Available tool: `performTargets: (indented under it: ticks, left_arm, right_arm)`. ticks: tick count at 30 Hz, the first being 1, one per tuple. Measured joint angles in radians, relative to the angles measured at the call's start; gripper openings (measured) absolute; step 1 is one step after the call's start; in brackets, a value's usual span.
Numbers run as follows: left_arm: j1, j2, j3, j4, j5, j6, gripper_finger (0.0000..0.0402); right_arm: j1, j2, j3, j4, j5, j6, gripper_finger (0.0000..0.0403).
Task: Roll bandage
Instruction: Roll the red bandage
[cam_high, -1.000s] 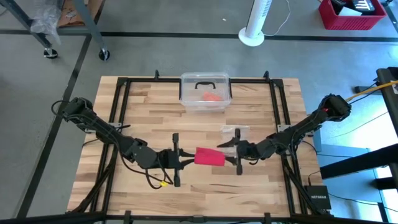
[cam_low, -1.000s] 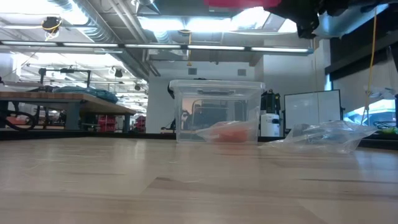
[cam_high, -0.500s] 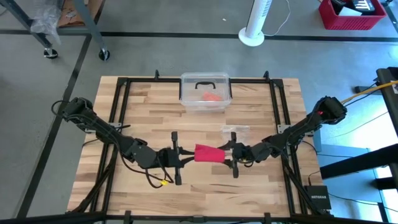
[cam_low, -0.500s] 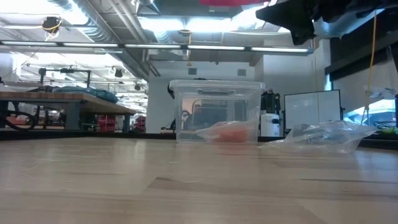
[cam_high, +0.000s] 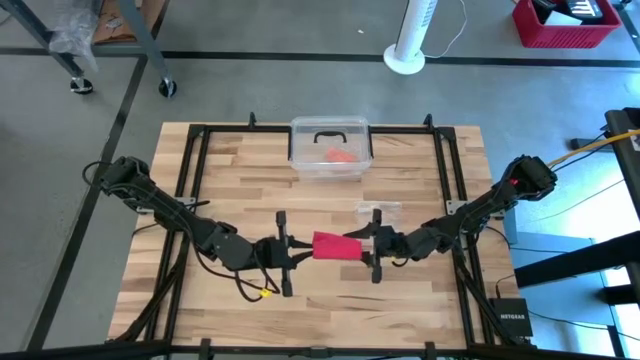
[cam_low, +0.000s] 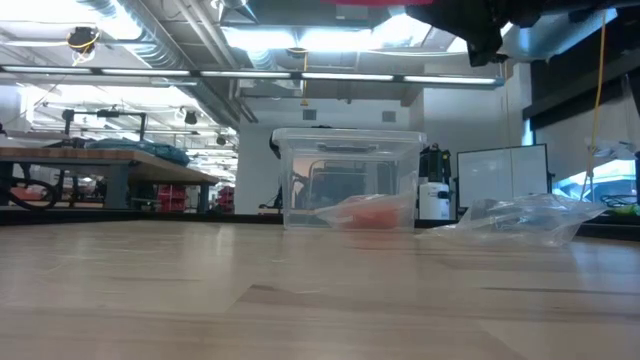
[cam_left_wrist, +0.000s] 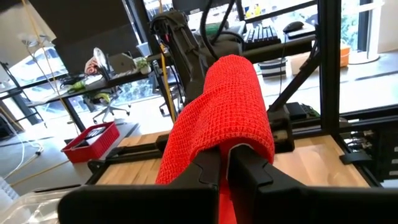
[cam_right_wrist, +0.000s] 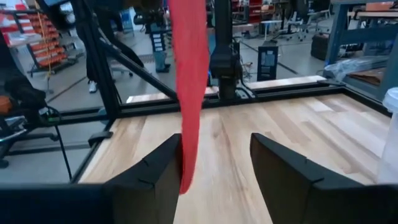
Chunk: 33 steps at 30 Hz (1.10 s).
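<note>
Soft red woven bandage (cam_high: 336, 247) pinched in closed L gripper (cam_high: 289, 254); R gripper (cam_high: 372, 249) apparently open alongside

Bright red bandage (cam_high: 335, 247), soft knit cloth band, held up above the near-centre of the table, draped in a fold, one flat end hanging down (cam_right_wrist: 189, 93)

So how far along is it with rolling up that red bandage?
Partly there, by the look of it. Done: the bandage is off the table, and one end curls over the shut left hand that pinches it. In hand: the open right hand has the loose tail hanging by one finger. Left: winding in that tail, since no tight roll shows yet.
</note>
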Motion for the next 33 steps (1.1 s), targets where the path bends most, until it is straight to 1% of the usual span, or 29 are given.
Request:
performTargets:
  ticks: [12,15,22,24,28,31,33]
  left_arm:
    - [0.006,0.0,0.0,-0.011,0.0,0.002,0.0004]
    - [0.01,0.0,0.0,0.002,0.0,-0.017,0.0004]
    - [0.01,0.001,0.001,0.023,0.0,-0.005,0.0004]
    - [0.01,0.001,0.001,0.023,0.0,-0.007,0.0004]
    - [0.011,0.001,0.001,0.022,0.0,-0.013,0.0004]
    - [0.011,0.001,0.001,0.022,0.0,-0.017,0.0004]
    - [0.011,0.001,0.001,0.021,0.0,-0.017,0.0004]
  right_arm:
    - [0.0,0.008,0.0,0.015,0.008,-0.003,0.0188]
    - [0.0,0.008,0.0,0.013,0.008,-0.017,0.0188]
    - [0.0,0.013,-0.001,0.006,0.006,-0.03,0.0188]
    - [0.0,0.027,-0.001,0.013,0.009,-0.03,0.0188]
    - [-0.013,0.068,-0.001,0.086,0.021,-0.029,0.0187]
    - [-0.029,0.086,0.003,0.099,0.009,-0.029,0.0176]
    - [-0.035,0.087,0.013,0.097,0.009,-0.03,0.0159]
